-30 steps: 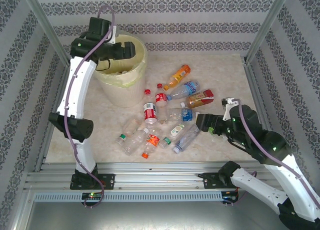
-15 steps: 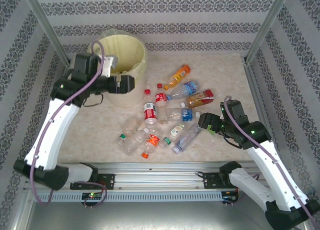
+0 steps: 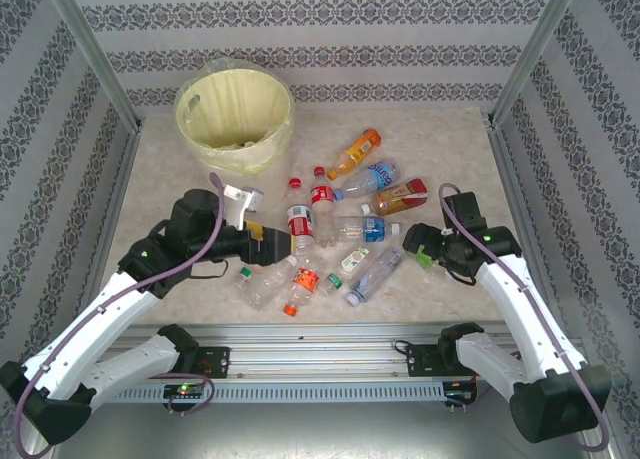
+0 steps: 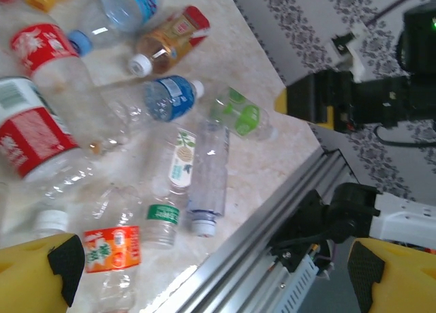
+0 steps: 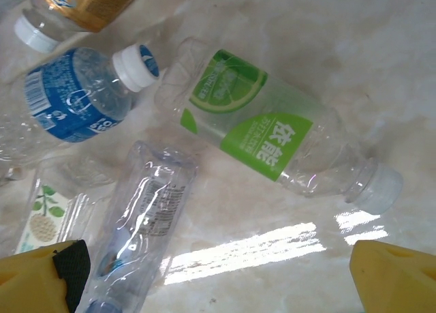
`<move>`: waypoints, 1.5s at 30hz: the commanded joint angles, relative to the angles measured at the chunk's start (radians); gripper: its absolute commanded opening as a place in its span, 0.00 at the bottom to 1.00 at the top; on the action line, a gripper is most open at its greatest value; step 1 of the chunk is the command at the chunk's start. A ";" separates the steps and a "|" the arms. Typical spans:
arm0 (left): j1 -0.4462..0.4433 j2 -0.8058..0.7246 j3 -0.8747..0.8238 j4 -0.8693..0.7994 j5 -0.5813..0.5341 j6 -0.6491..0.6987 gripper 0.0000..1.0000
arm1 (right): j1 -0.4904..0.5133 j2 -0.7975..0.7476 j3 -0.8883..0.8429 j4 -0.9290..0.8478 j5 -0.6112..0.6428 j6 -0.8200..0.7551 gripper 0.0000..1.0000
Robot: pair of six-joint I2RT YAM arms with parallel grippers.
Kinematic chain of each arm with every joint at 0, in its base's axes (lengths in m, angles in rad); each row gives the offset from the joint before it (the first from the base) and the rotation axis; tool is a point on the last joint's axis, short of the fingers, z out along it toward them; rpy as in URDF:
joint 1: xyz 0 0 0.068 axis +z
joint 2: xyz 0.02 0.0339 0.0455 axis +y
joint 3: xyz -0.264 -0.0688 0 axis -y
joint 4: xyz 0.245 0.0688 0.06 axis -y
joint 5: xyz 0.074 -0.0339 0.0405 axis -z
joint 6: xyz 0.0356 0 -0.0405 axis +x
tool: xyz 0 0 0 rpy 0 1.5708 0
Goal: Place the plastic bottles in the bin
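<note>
top external: bin, pale yellow with a cream outer wall, upright at the far left of the surface, a few items lying in its bottom. plastic bottles lie scattered on their sides mid-surface, the nearest ones close beside the bin. among them are an orange bottle at the far edge of the group, a blue-label bottle beside it, and an amber bottle with white cap to their right. left tool is high over the near-left edge of the group, released and holding nothing. right tool is at the group's right edge, also released and empty. left wrist: yellow fingers stand far apart at the lower corners. a red-label bottle, an orange-label bottle, a small blue-wrapped bottle and a clear crumpled bottle all rest on the surface, with a metal rail along the near edge. right wrist: fingers are spread wide. a green-label bottle lies on its side on the surface between them, ungripped, the clear crumpled bottle just beside it.
</note>
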 commanded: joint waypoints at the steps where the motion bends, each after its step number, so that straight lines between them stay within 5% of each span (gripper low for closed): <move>1: -0.057 0.014 -0.044 0.194 -0.006 -0.083 1.00 | -0.021 0.047 0.010 0.009 0.076 -0.051 0.98; 12: -0.181 0.141 -0.069 0.316 -0.045 -0.091 1.00 | -0.057 0.212 -0.010 0.181 0.121 -0.159 0.98; 20: -0.201 0.165 -0.093 0.356 -0.058 -0.107 1.00 | -0.089 0.262 -0.074 0.301 -0.004 -0.193 0.98; 31: -0.203 0.203 -0.094 0.383 -0.045 -0.125 1.00 | -0.084 0.216 -0.150 0.303 -0.079 -0.150 0.98; 45: -0.207 0.225 -0.092 0.397 -0.029 -0.137 1.00 | 0.021 0.196 -0.210 0.229 0.049 -0.029 0.89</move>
